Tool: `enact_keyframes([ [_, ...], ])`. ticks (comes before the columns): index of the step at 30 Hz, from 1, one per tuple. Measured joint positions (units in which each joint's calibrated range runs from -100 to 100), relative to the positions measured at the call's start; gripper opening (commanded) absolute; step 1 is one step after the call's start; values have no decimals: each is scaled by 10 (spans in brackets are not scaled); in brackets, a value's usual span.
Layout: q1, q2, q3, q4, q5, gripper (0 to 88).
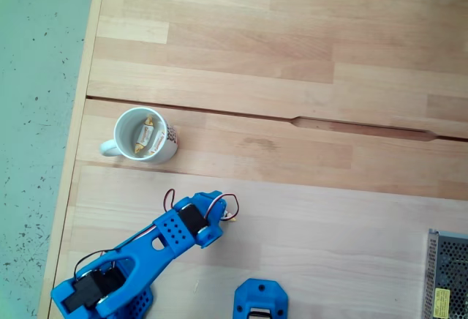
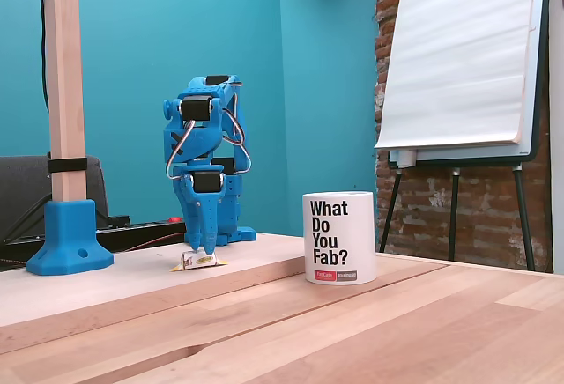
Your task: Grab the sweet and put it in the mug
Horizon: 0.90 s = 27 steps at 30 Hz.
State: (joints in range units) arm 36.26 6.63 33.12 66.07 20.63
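Seen from above in a fixed view, a round white ceramic mug (image 1: 170, 143) with a small handle on its left side stands near the left edge of the pale wooden bench (image 1: 307, 63), just below a long seam between the planks, and two small wrapped sweets (image 1: 148, 136) with white middles and yellow-gold twisted ends lie inside it on the bottom. Below the mug and apart from it, the blue plastic arm (image 1: 146, 249) is folded over itself, with red and white wires looping at its upper end. A blue plastic block (image 1: 261, 301) sits at the lower edge of that view, and a grey perforated metal box (image 1: 446, 275) at the lower right corner. From the low side in a fixed view, the mug (image 2: 339, 239) shows black words reading "What Do You Fab?" and a small red label, and it stands well to the right of the arm (image 2: 204, 137). There the hand (image 2: 206, 248) points straight down, its tip just over or touching a third sweet (image 2: 196, 262) that lies flat on the bench (image 2: 397, 331). Its fingers look close together from this side, but I cannot tell whether they grip anything. A wooden post in a blue foot (image 2: 69, 234) stands left of the arm, and a white flip chart on a stand (image 2: 463, 58) is at the right before a brick wall
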Motion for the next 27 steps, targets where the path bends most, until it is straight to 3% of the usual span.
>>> enact_keyframes([
  [27, 6, 0, 28, -21, 0, 243],
])
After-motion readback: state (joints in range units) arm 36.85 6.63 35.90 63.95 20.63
